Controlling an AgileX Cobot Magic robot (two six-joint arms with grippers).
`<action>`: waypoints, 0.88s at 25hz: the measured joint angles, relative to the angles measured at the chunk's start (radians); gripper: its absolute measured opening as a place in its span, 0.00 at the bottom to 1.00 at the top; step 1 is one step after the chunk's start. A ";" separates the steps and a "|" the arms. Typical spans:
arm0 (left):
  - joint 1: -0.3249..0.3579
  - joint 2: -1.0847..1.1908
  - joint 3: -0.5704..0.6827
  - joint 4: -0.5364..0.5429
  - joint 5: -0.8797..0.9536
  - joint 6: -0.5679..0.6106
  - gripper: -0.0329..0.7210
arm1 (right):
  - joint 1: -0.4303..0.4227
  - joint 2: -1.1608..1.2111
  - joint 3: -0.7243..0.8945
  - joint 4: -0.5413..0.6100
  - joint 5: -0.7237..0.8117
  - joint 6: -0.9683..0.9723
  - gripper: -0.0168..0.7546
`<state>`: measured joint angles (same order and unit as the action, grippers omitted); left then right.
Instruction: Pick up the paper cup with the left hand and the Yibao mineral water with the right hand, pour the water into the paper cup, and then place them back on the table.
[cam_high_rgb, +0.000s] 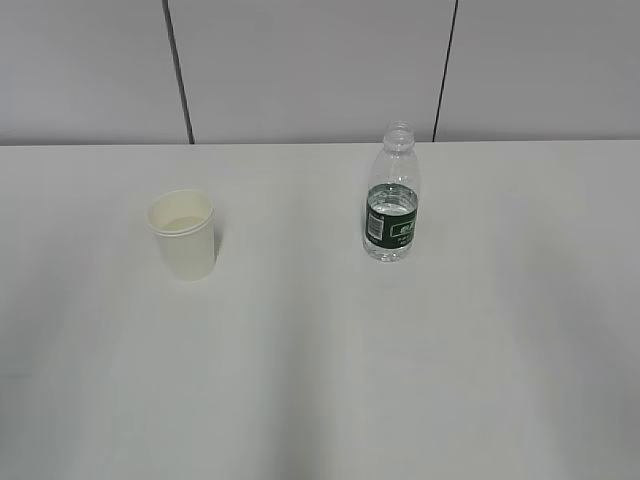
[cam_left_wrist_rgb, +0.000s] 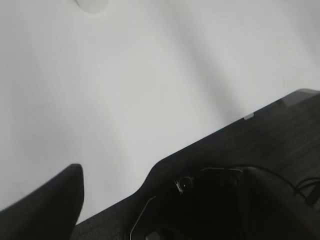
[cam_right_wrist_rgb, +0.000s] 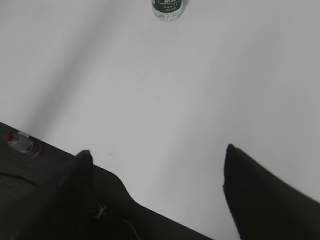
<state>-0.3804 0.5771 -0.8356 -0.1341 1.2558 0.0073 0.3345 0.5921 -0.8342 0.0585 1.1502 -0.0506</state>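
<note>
Bench (cam_high_rgb: 320, 380) carries both things upright and well apart — the paper cup (cam_high_rgb: 183, 236) on my left side, the uncapped Yibao mineral water (cam_high_rgb: 392, 196) on my right. My left claw (cam_left_wrist_rgb: 150, 200) stands open and empty, the cup's base just showing ahead at the far top edge of its view. My right claw (cam_right_wrist_rgb: 157, 175) is open too, nothing between its fingers, the bottle straight ahead and far off. The bottle is partly filled — water reaches the label's top; I cannot tell whether the cup holds any liquid.
</note>
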 joint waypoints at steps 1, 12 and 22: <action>0.000 -0.028 0.000 0.004 0.002 0.000 0.80 | 0.000 -0.039 0.002 -0.004 0.011 0.000 0.79; 0.000 -0.253 0.158 0.033 -0.014 -0.042 0.80 | 0.000 -0.326 0.188 -0.090 0.044 -0.002 0.79; 0.000 -0.278 0.295 0.072 -0.133 -0.047 0.80 | 0.000 -0.371 0.338 -0.176 -0.002 0.000 0.79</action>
<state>-0.3804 0.2988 -0.5408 -0.0617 1.1225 -0.0398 0.3345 0.2207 -0.4965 -0.1175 1.1481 -0.0511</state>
